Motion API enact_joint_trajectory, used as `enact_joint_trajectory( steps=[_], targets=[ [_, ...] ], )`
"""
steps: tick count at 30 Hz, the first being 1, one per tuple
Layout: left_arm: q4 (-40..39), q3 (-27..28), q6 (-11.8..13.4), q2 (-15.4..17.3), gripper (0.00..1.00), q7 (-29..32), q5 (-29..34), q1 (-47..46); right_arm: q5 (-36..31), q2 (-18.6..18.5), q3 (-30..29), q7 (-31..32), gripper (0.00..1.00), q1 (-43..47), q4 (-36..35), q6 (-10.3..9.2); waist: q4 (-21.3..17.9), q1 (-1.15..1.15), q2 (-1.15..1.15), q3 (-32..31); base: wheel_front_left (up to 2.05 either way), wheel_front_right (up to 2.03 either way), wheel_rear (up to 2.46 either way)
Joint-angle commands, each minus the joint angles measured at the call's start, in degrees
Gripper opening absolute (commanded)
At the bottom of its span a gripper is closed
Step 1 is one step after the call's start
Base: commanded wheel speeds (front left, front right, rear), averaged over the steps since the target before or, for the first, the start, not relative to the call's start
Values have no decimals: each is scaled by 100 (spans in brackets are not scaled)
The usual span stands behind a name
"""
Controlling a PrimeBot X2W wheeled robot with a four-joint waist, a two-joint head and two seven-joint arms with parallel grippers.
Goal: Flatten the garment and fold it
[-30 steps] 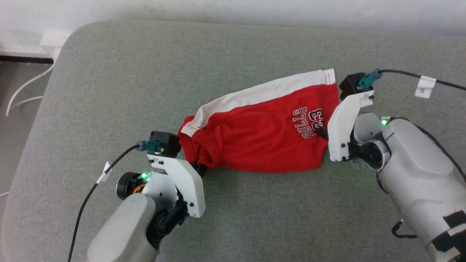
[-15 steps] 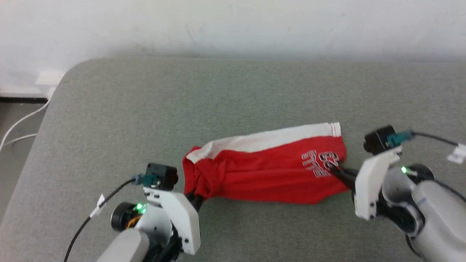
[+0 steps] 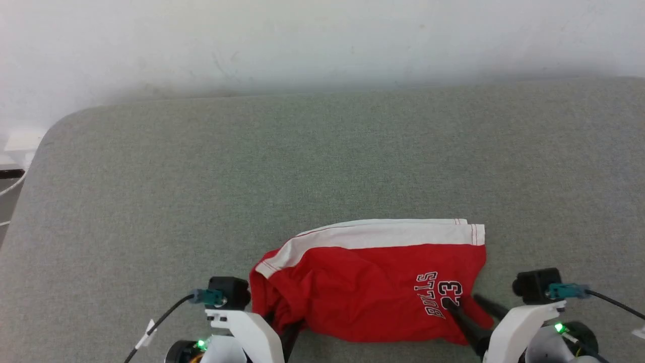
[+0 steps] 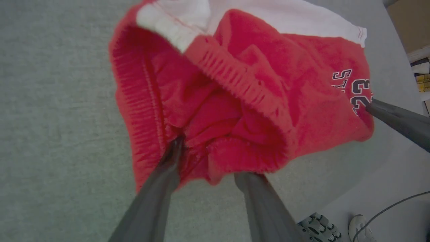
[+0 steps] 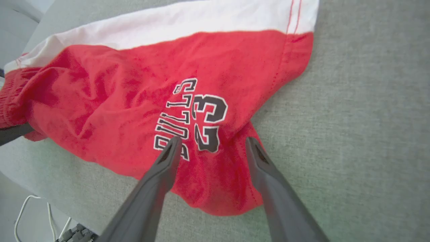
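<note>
The garment [image 3: 373, 287], red shorts with a white stripe along the far side and "BULLS 23" print, lies spread on the grey cushion close to its near edge. My left gripper [image 3: 289, 335] is at the bunched waistband end. In the left wrist view its fingers [image 4: 208, 159] stand apart, one fingertip tucked into the waistband folds of the garment [image 4: 242, 67]. My right gripper [image 3: 464, 303] is at the leg-hem end. In the right wrist view it [image 5: 212, 139] is open just above the print on the garment [image 5: 117, 90], gripping nothing.
The grey cushion [image 3: 322, 166] stretches far and wide behind the shorts, up to a white wall [image 3: 322, 40]. Its rounded corner is at the left, and its near edge runs just below the shorts. A white cable [image 5: 20, 215] lies on the floor beyond that edge.
Both grippers have gone from shut on the shorts' two ends to open, letting the fabric go. The head camera has tilted up; the shorts now sit lower in view and lie flatter.
</note>
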Motion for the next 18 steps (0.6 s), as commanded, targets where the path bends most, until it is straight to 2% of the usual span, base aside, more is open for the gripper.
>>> enact_joint_trajectory(
  steps=[1, 5, 8, 13, 18],
  targets=[
    [17, 43, 34, -12, 100, -81, -28, 58, -98, 60, -75, -122, 100, 31, -108, -4, -4, 1, 0, -12, 0, 0, 0],
    [-111, 366, 110, -139, 100, -751, -58, 149, -610, 369, -565, -873, 100, 292, -536, -4, -4, 1, 0, -100, 0, 0, 0],
    [-284, 623, 199, -205, 100, -1288, -36, 267, -819, 576, -927, -1047, 100, 504, -807, -4, 25, 1, 0, -168, 0, 0, 0],
    [-499, 982, 433, -226, 100, -2216, 257, 396, -1018, 677, -1563, -612, 100, 686, -1070, -4, 139, 1, 0, -232, 0, 0, 0],
    [-347, 1242, 614, -229, 100, -3334, 742, 394, -995, 551, -1802, 345, 100, 658, -1090, -4, 359, 1, 0, -282, 0, 0, 0]
  ],
)
